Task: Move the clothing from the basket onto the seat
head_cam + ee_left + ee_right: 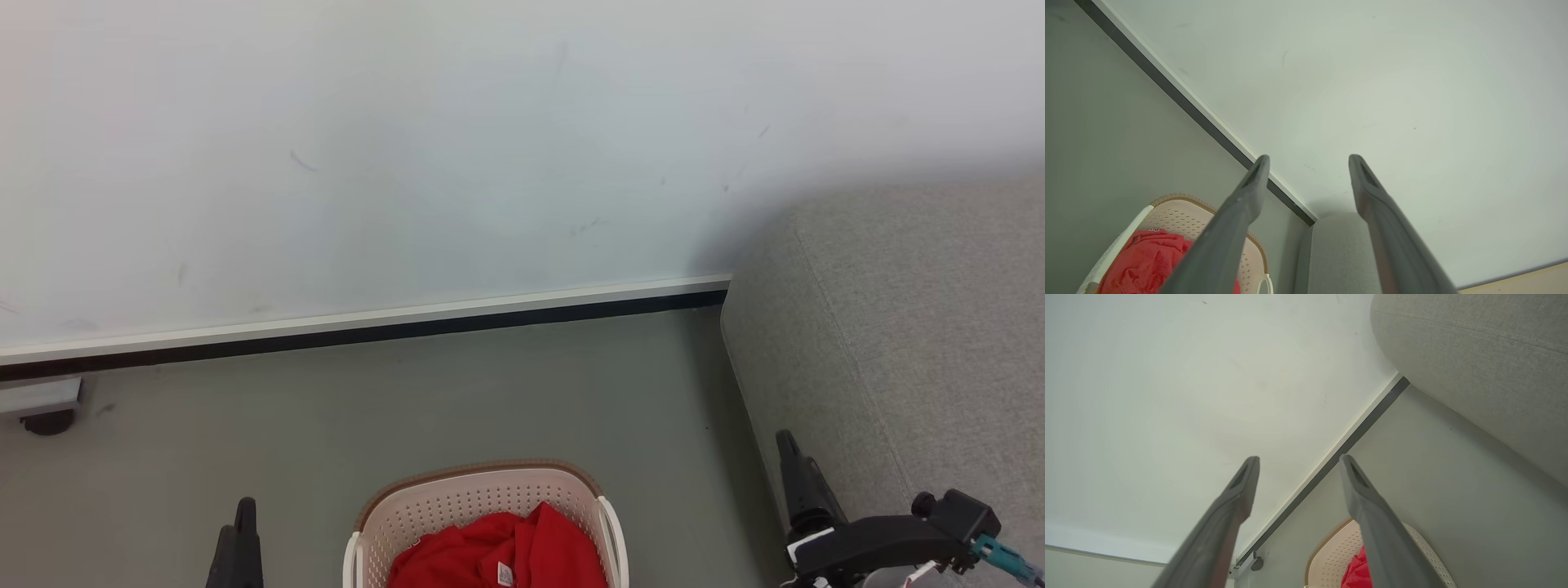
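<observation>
At six o'clock in the head view, the oval cream-white basket (pixel 482 500) is smooth moulded plastic, perforated, with a brown woven-look rim, and the bright red clothing (pixel 490 555) in it is soft, matt, creased cloth. At three o'clock the large light grey sofa (pixel 898 343) is coarse-woven matt upholstery with a stitched seam, while the grey-green floor (pixel 408 400) and scuffed pale wall (pixel 408 122) are smooth and matt. The left gripper (pixel 1309 157) and right gripper (pixel 1297 458) have smooth, matt dark grey fingers.

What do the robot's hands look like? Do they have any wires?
The left gripper and right gripper each have two long, dark grey fingers that taper to slim tips with a slot near the end. The right one has a chunky black wrist with a white band and a teal plug.
</observation>
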### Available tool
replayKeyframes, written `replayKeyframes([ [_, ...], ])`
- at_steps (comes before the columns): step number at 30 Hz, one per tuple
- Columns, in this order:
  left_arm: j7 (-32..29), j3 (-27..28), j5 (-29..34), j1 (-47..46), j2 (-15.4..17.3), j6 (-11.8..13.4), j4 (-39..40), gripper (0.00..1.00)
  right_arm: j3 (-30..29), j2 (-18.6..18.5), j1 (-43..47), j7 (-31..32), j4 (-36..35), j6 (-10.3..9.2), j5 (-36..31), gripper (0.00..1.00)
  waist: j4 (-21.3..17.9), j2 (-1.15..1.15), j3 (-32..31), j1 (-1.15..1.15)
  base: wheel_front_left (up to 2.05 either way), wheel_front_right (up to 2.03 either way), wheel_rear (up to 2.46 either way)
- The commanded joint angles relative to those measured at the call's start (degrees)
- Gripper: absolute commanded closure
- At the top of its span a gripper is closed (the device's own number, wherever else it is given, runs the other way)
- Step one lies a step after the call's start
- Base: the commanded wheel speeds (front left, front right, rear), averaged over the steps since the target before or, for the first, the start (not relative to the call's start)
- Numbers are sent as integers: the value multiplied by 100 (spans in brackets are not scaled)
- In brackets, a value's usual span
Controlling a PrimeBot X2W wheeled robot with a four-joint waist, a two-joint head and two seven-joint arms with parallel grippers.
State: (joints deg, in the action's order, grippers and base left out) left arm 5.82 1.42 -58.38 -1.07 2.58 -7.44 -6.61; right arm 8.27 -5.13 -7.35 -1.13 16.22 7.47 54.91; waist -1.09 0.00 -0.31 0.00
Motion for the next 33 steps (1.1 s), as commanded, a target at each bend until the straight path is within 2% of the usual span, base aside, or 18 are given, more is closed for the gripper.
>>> replayKeyframes([
  [1, 51, -1, 157, 36, 24, -4, 108, 0, 79, -70, -43, -57, -97, 1, -192, 0, -1, 0, -3, 0, 0, 0, 0],
  [8, 142, 0, 838, 64, 26, 2, 186, 0, 327, -100, 3, -192, -219, 2, -763, 0, -16, 0, -24, 0, 0, 0, 0],
  [15, 240, -101, 1820, 72, 28, 193, 343, 0, 493, -98, 28, -342, -324, 2, -1394, 0, -35, 0, -40, 0, 0, 0, 0],
  [25, 365, -374, 2843, 100, 44, 310, 457, 0, 794, -171, 94, -539, -420, 2, -2084, 0, -69, 0, -68, 0, 0, 0, 0],
  [33, 472, -591, 3475, 101, 114, 592, 547, 0, 1049, -219, 115, -705, -493, 3, -2630, 0, -95, 0, -77, 0, 0, 0, 0],
])
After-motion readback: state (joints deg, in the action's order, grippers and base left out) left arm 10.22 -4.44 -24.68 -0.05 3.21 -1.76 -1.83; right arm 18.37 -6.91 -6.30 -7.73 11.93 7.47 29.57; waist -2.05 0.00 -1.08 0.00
